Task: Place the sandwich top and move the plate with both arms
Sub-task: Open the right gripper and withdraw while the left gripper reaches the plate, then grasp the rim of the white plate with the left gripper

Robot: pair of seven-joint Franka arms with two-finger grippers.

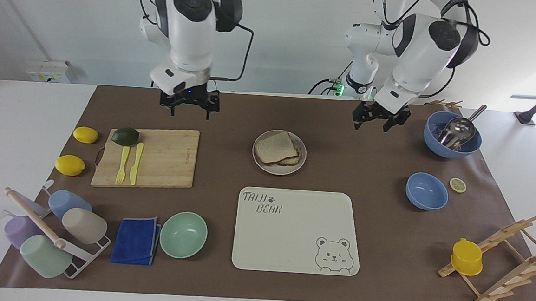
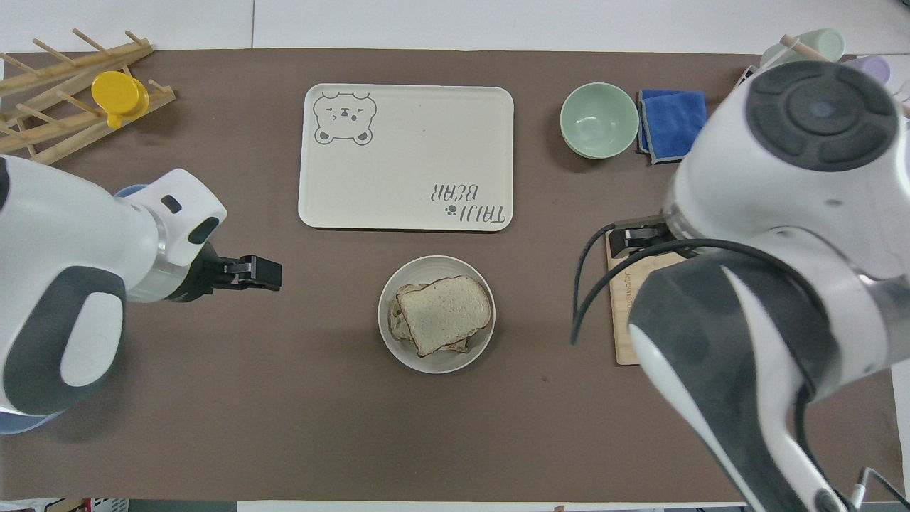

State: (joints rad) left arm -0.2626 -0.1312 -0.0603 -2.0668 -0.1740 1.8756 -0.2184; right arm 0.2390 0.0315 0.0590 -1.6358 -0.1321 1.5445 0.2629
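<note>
Currently the sandwich top [image 1: 275, 146] lies flat on the lower slices, on the plate [image 1: 278, 169], released by both grippers. That plate stands on the table [image 1: 232, 120] at mid-length, nearer to the robots than the cream tray [image 1: 296, 231]. Right gripper [image 1: 189, 111]: raised, empty, fingers spread apart, over the plate-side edge of the cutting board [image 1: 165, 158], toward the right arm's end. Left gripper [image 1: 376, 122]: raised, empty, fingers spread apart, over bare table between the plate and the blue bowl holding a metal scoop [image 1: 453, 134]. Neither gripper touches plate or bread.
</note>
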